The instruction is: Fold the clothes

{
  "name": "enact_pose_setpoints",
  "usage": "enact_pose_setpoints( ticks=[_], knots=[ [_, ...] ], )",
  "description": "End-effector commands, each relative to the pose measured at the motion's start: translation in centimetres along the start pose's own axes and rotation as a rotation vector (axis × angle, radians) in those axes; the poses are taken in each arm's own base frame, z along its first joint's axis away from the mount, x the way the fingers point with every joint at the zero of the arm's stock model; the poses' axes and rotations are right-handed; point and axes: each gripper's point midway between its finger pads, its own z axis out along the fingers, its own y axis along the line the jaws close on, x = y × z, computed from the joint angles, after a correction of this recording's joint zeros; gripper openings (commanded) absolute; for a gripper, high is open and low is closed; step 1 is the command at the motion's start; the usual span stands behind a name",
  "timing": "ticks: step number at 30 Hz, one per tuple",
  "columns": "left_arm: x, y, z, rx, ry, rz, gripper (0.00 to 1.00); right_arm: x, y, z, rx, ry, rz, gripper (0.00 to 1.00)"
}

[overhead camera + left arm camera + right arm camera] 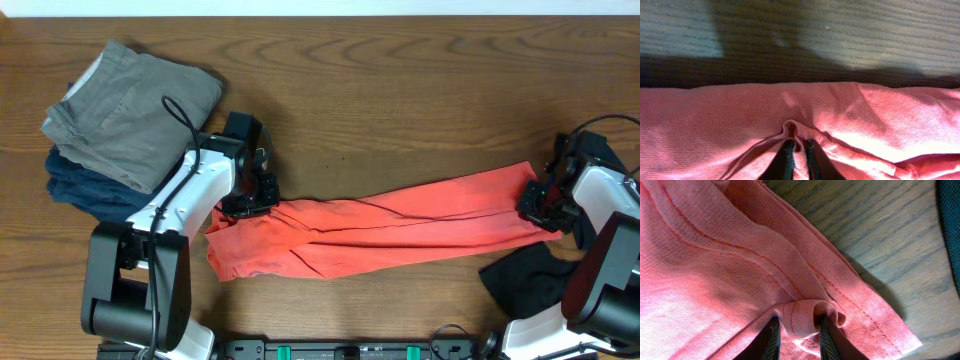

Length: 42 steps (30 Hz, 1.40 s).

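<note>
The coral-red T-shirt (380, 225) lies stretched in a long band across the table, its lettering hidden. My left gripper (255, 195) is at its left end, shut on a pinched fold of the red cloth (798, 137). My right gripper (540, 205) is at its right end, part open around a bunched roll of hem (800, 317). A folded grey-khaki garment (135, 100) sits on a navy one (85, 190) at the far left. A black garment (530, 275) lies at the right, under the right arm.
Bare wooden table (400, 90) stretches behind the shirt. A dark teal edge (952, 225) shows at the right of the right wrist view. The arm bases stand along the front edge.
</note>
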Motion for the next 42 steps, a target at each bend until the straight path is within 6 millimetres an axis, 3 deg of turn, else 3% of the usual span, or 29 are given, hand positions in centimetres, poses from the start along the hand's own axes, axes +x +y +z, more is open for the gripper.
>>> enact_pose_setpoints(
  ticks=[1,10,16,21,27,38,42],
  knots=[
    [0.4,-0.5,-0.3,0.022,0.011,0.006,0.09,1.1,0.0,0.8,-0.014,0.036,0.016,0.25],
    [1.8,-7.0,-4.2,0.318,-0.033,0.172,0.06,1.1,0.0,0.8,-0.014,0.035,0.016,0.24],
    [3.4,-9.8,-3.2,0.319,-0.02,0.287,0.06,1.1,0.0,0.8,-0.014,0.036,0.016,0.25],
    [4.1,-9.5,-1.8,0.21,-0.015,0.273,0.06,1.1,0.0,0.8,-0.014,0.036,0.016,0.25],
    [5.3,-10.2,-1.1,0.197,0.015,0.302,0.06,1.1,0.0,0.8,-0.015,0.036,0.016,0.25],
    [7.8,-12.2,-1.4,0.287,0.114,0.254,0.06,1.1,0.0,0.8,-0.014,0.036,0.016,0.25],
    [8.5,-11.8,-1.4,0.277,0.15,0.236,0.06,1.1,0.0,0.8,-0.014,0.036,0.016,0.25]
  ],
)
